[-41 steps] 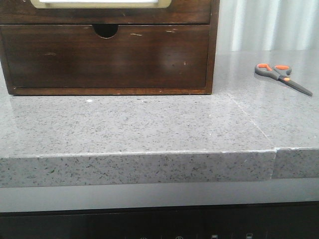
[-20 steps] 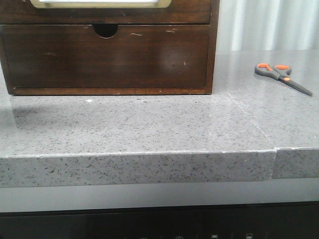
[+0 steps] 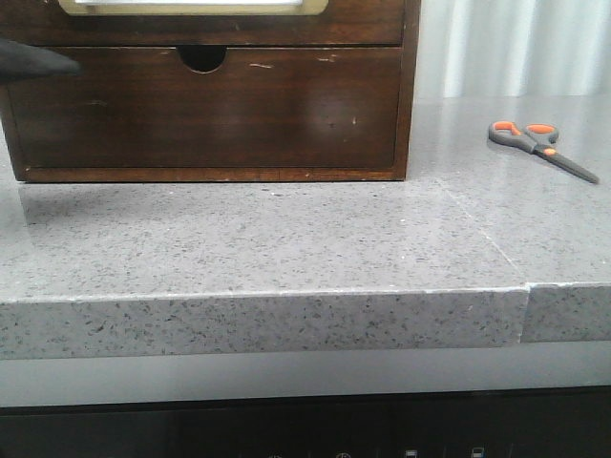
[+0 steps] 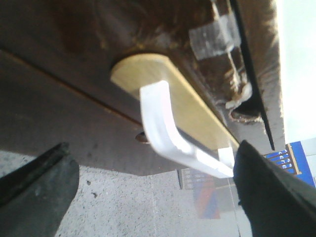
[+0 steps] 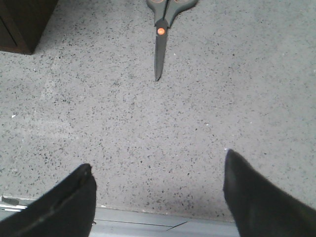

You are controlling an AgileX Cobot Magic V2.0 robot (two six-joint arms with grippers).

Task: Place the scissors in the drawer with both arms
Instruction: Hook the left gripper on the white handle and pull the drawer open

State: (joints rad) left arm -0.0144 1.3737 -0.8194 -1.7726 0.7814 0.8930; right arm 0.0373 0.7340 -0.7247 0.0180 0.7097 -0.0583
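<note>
The small scissors [image 3: 539, 148], with dark grey handles and orange-lined loops, lie flat on the grey counter at the right, clear of the box. In the right wrist view the scissors [image 5: 163, 19] point their blade at my right gripper [image 5: 158, 160], which is open and empty above the counter's front edge. The dark brown drawer [image 3: 205, 110] is closed, with a half-round notch [image 3: 202, 59] in its top edge. One black tip of my left gripper [image 3: 33, 59] shows at the left edge, in front of the drawer's upper left corner. The left gripper [image 4: 153, 158] is open and empty, close to the wooden box.
The wooden box [image 3: 410, 86] stands at the back left of the speckled grey counter [image 3: 286, 239]. Above the drawer is a pale oval plate [image 4: 163, 89] with a white handle [image 4: 163, 128]. The counter has a seam [image 3: 525, 286] at the right front.
The black tip of my left gripper has come into the front view from the left edge, at drawer-top height. The scissors and the drawer have not moved.
</note>
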